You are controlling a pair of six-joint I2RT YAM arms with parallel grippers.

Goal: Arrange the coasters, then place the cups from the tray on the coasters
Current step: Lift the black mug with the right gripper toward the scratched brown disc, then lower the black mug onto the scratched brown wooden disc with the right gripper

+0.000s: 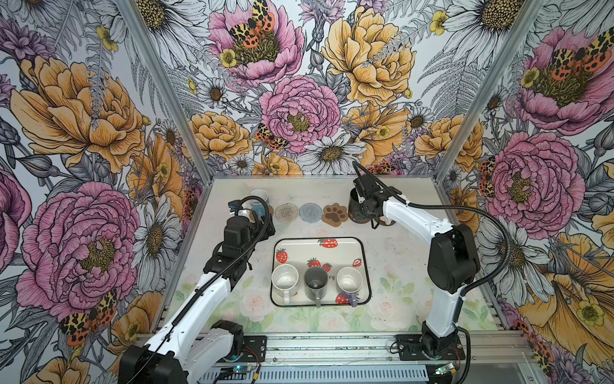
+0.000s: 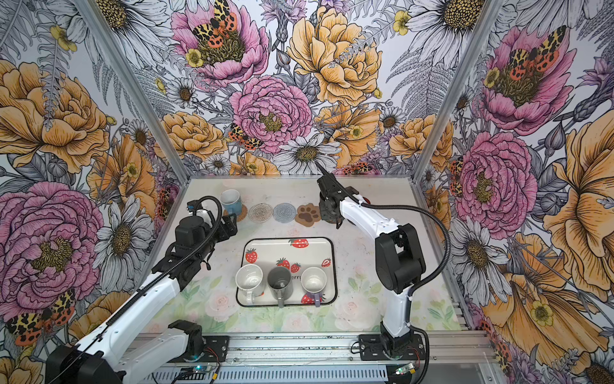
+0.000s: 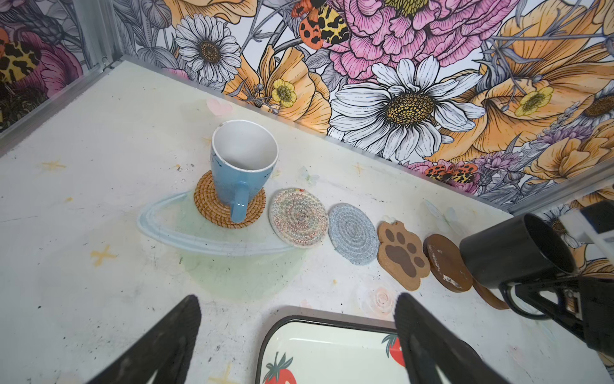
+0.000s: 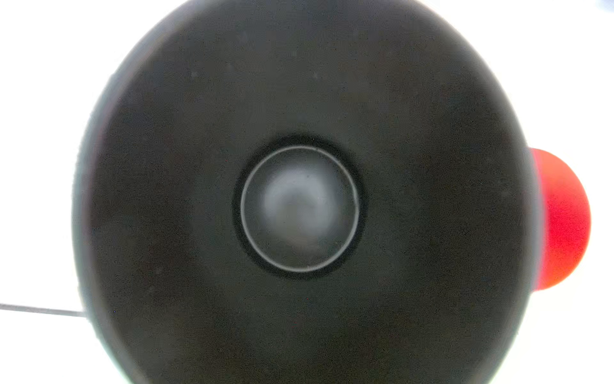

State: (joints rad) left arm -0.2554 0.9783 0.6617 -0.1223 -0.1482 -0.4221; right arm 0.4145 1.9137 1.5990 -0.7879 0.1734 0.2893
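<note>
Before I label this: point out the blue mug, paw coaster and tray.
blue mug [image 3: 226,183], left wrist view, wall.
paw coaster [image 3: 402,257], left wrist view, centre pad.
tray [image 1: 344,254], in a top view, bare floor.

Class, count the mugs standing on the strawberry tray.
3, in a row at the front of the tray: white mug left, grey mug middle, lavender mug right. None looks hidden.

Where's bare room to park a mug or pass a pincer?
Free: tray far half, behind white mug, grey mug, lavender mug; table strip between tray and paw coaster; table right of tray. Crowded: back row's right end, where black mug hangs tilted at brown discs; left arm overhangs table left of tray.
</note>
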